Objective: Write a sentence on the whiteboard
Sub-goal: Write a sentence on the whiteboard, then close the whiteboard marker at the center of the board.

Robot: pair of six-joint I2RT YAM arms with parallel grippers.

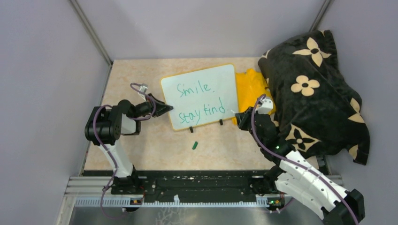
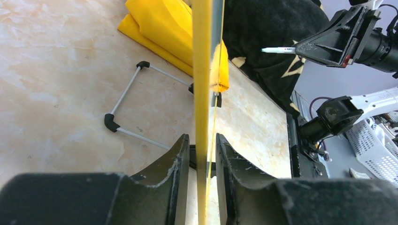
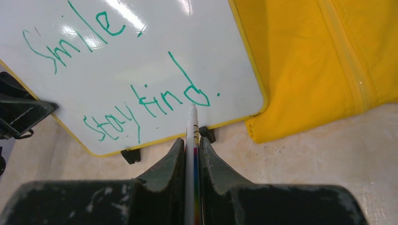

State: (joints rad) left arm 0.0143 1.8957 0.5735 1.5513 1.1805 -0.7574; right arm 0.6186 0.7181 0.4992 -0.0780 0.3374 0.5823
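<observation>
The whiteboard [image 1: 202,82] stands tilted at the table's middle on two black feet, yellow-framed. Its sentence [image 1: 199,99] reads "Smile." and "stay kind." in green. My left gripper [image 1: 166,108] straddles the board's left edge. In the left wrist view that yellow edge [image 2: 202,70] runs between the fingers [image 2: 176,159] with a thin gap on each side, so the gripper is open. My right gripper [image 3: 191,140] is shut on a white marker [image 3: 191,126]. The marker's tip sits just below the "d" of "kind" [image 3: 164,101], close to the board [image 3: 141,51].
A yellow cloth [image 1: 251,86] lies right of the board, partly under a black blanket with cream flowers [image 1: 309,93]. A small green cap [image 1: 194,145] lies on the table in front of the board. The board's wire stand [image 2: 126,108] rests behind it.
</observation>
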